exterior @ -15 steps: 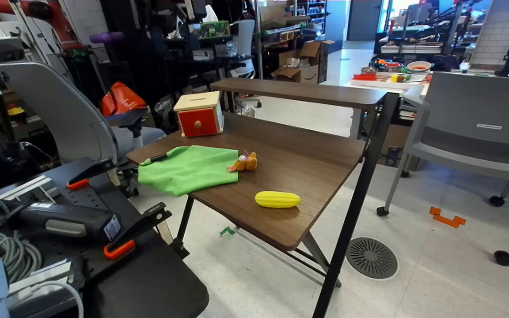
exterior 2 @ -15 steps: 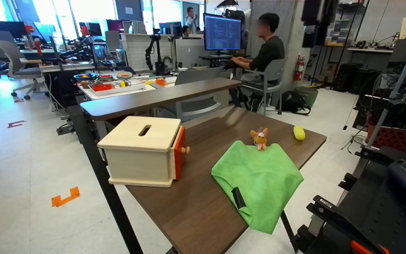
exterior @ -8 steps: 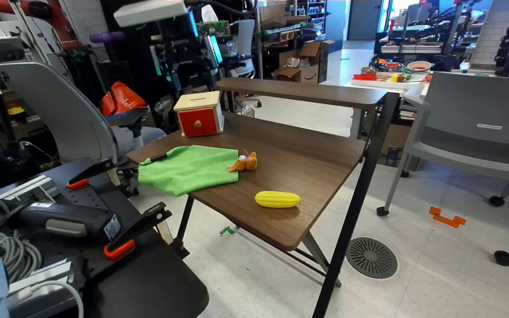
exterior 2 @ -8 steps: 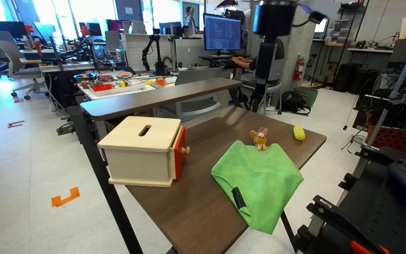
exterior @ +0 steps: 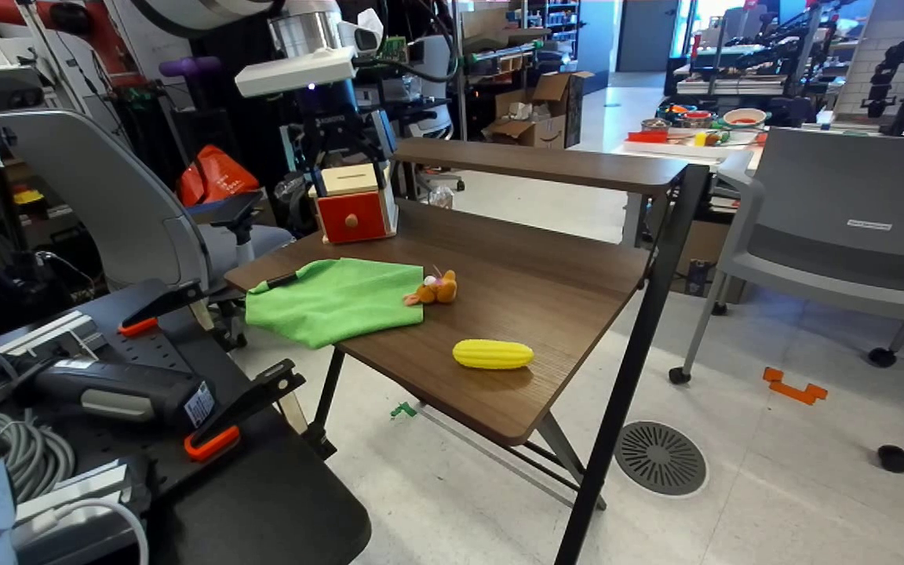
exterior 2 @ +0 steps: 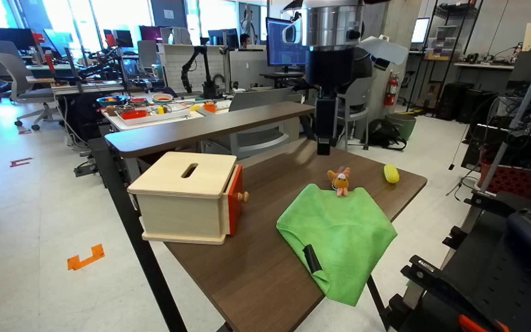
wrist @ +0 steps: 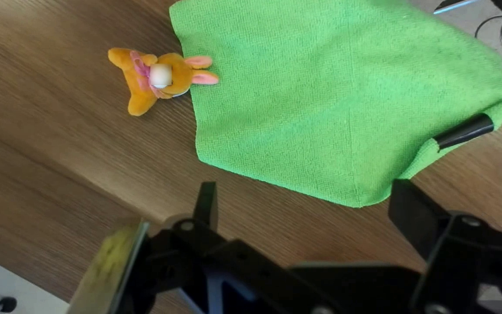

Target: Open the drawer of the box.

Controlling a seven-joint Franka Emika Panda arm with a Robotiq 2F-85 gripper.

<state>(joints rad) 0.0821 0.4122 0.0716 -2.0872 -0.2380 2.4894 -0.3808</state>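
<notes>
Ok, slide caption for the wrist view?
Open gripper above brown tabletop, orange plush toy with pink ears over a green cloth.

Windows (exterior 2: 122, 11) glow white in the distance behind dark monitors (exterior 2: 13, 38), and I catch the glare off the pale tiled floor (exterior 2: 39, 193). Beneath me spreads a brown wood-grained bench (exterior: 530, 267) with a raised shelf (exterior: 530, 159) along one edge; a gray chair (exterior: 852, 192) stands near it, and a round gray grate (exterior: 660, 457) is set into the floor. Farther back I see a white, brick-patterned partition (exterior 2: 171, 64) and a concrete column (exterior 2: 399, 20).
</notes>
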